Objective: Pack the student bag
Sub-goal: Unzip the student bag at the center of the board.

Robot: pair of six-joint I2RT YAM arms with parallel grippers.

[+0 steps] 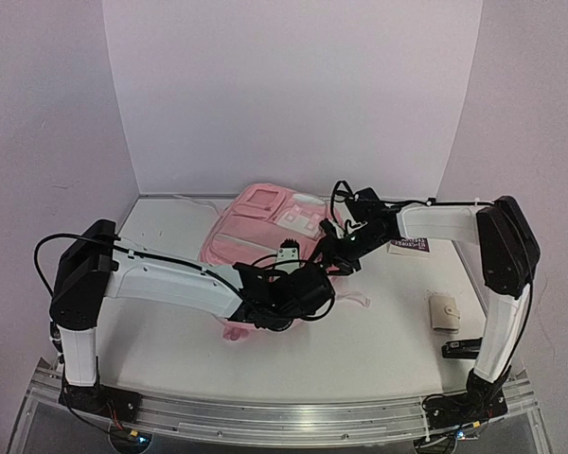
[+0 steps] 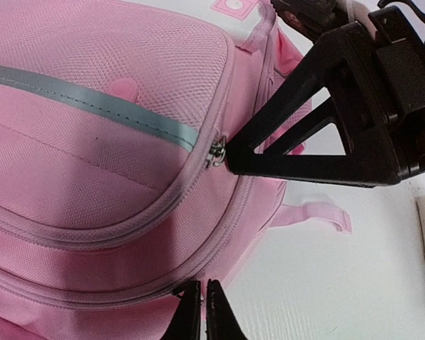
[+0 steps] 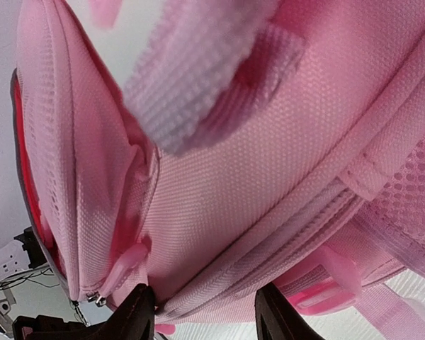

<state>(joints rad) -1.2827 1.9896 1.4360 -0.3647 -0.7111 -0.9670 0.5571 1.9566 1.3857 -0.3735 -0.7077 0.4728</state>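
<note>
At student bag, left claw closed.

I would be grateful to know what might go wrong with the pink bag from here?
The left fingers look shut right at the student bag's seam, so a pull may slip off. The right fingers straddle the zippered edge and may pinch fabric rather than the zipper pulls.

The bench has a white, flat surface. A white backdrop encloses it at the rear and both sides. An aluminium rail runs along the near edge. A beige pouch lies on the right side of the bench. A small black object lies just nearer than the pouch. A white card with a purple band lies further back and is only partly visible.
</note>
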